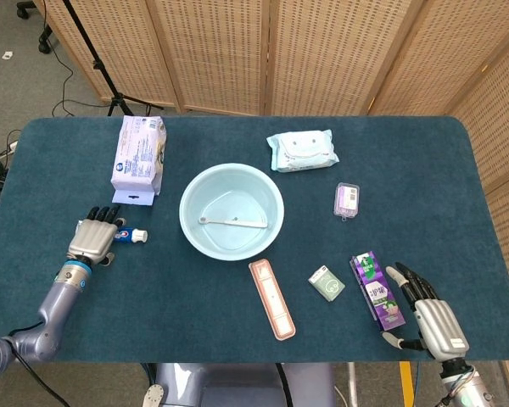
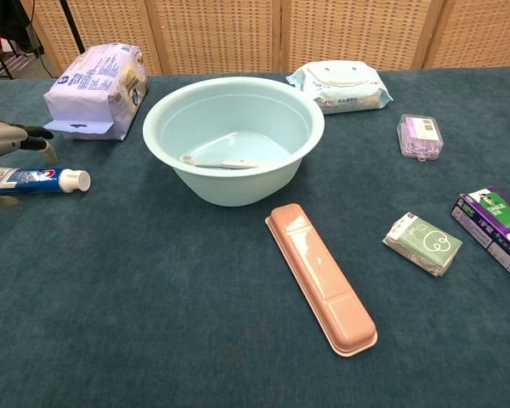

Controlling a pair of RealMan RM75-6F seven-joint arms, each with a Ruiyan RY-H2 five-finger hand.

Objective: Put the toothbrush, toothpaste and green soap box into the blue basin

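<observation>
While the toothbrush [image 1: 233, 222] already lies inside the blue basin [image 1: 192, 193] at frame centre, the left hand [image 1: 93, 240] sits over the toothpaste [image 2: 36, 178] at the left edge, fingers [image 2: 30, 133] draped across the tube, likely lining up a grasp; whether they have closed on it cannot be told. Right hand [image 1: 429, 315] rests released on the desk [image 1: 407, 170] at lower right, beside a purple box [image 1: 377, 289]. Green soap box [image 1: 327, 283] lies just left of that box, outside the basin.
</observation>
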